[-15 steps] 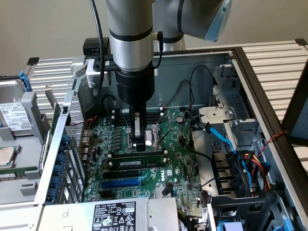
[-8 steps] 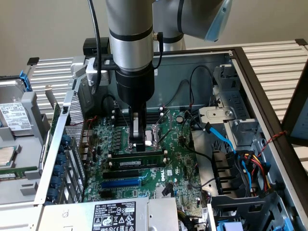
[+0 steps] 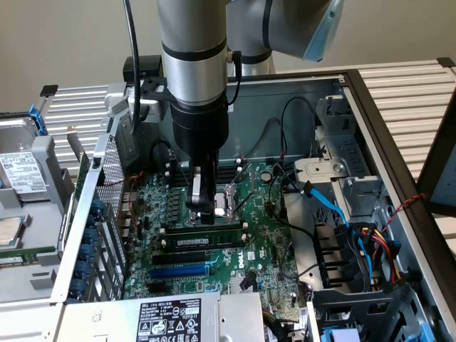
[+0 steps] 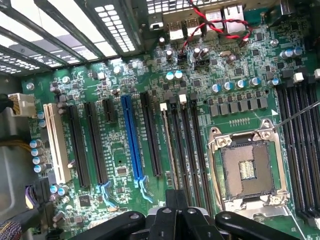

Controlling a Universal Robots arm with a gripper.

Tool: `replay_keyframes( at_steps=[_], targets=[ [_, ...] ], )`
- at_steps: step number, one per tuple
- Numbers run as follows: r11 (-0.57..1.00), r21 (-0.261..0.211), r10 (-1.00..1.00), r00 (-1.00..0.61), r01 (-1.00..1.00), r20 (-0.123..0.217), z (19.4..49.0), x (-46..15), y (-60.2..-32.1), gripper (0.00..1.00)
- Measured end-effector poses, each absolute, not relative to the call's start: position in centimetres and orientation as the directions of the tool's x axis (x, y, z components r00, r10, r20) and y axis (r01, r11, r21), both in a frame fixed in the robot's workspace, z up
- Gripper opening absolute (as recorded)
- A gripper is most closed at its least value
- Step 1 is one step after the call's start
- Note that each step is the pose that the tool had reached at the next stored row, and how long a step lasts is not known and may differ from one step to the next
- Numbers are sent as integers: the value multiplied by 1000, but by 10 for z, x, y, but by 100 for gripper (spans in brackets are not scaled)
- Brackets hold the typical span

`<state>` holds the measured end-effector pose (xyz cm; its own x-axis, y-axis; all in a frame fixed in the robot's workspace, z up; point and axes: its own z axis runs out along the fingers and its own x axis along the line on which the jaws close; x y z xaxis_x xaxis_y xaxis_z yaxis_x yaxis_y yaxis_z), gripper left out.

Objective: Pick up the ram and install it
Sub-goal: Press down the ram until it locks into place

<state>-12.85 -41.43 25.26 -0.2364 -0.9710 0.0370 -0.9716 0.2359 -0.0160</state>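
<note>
Exterior view: the ram (image 3: 206,240) sits on edge in a memory slot on the motherboard (image 3: 263,246), just nearer than the CPU socket (image 3: 222,203). The gripper (image 3: 202,206) hangs directly above it, fingers pressed together, holding nothing. Risk: if unlatched, the stick could tilt out.

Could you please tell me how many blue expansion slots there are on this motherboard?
1: the blue expansion slot lies between black slots, apart from the processor socket. The gripper may hide others.

Shut hand (image 3: 201,208) hovers just above the ram (image 3: 206,236) on the motherboard (image 3: 263,242).
</note>
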Motion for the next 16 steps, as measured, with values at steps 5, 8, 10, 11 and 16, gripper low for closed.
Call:
replay_keyframes(
  at_steps=[5,8,10,11,16],
  targets=[
    [298,-16,-954,-298,-954,37,253,-129,-414,11],
    [337,-16,-941,-337,-941,37,253,-129,-414,11],
    [362,-17,-931,-363,-932,37,253,-129,-414,11],
    [374,-17,-927,-374,-927,37,253,-129,-414,11],
    [435,-17,-900,-435,-900,37,253,-129,-414,11]
  ],
)
